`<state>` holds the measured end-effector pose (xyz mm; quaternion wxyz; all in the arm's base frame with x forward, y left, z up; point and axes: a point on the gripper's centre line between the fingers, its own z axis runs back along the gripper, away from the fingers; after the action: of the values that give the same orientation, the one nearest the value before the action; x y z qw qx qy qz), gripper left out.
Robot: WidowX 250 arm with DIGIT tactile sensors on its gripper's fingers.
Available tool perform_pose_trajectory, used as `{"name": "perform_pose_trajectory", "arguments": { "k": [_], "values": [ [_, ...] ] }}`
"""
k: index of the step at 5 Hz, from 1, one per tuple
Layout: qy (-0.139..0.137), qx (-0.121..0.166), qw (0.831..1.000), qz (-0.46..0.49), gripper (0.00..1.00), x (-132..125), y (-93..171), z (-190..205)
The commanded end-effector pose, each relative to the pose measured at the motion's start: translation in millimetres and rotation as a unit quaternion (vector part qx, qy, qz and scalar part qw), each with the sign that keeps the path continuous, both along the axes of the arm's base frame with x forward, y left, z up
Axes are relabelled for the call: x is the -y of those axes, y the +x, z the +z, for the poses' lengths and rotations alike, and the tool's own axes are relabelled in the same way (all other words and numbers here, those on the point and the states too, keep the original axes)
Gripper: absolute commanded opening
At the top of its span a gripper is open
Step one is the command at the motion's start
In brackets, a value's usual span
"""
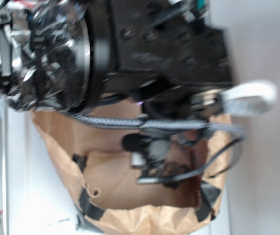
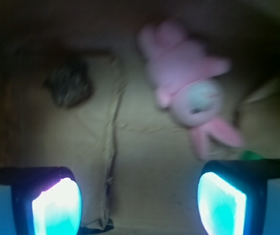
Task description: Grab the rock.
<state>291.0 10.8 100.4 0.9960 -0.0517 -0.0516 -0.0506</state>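
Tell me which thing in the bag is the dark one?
The small dark brown, rough lumpy rock, lying left on the brown paper. The soft plush bunny beside it is pink and much bigger.

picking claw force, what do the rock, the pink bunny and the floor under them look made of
Rock: hard, stone-like, dark, mottled, rough; blur hides any gloss. Pink bunny: soft plush, going by its fuzzy, rounded limbs. Floor: matte brown kraft paper, creased, probably a bag.
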Motion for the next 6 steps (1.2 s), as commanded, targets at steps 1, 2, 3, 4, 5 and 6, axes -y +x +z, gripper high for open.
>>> {"name": "perform_pose_trajectory", "arguments": {
  "k": [1,2,3,4,5,6],
  "values": [
    [-0.029,0.104,0.985,-0.132,1.0,-10.3,4.5,-16.7],
    [-0.036,0.134,0.979,-0.149,1.0,2.2,12.7,-24.1],
    [-0.028,0.151,0.976,-0.156,1.0,18.6,18.7,-28.1],
    [-0.017,0.168,0.971,-0.171,1.0,35.6,9.9,-32.5],
    [-0.01,0.182,0.967,-0.178,1.0,48.2,4.0,-32.9],
    [-0.013,0.184,0.968,-0.172,1.0,61.6,9.8,-26.7]
  ]
}}
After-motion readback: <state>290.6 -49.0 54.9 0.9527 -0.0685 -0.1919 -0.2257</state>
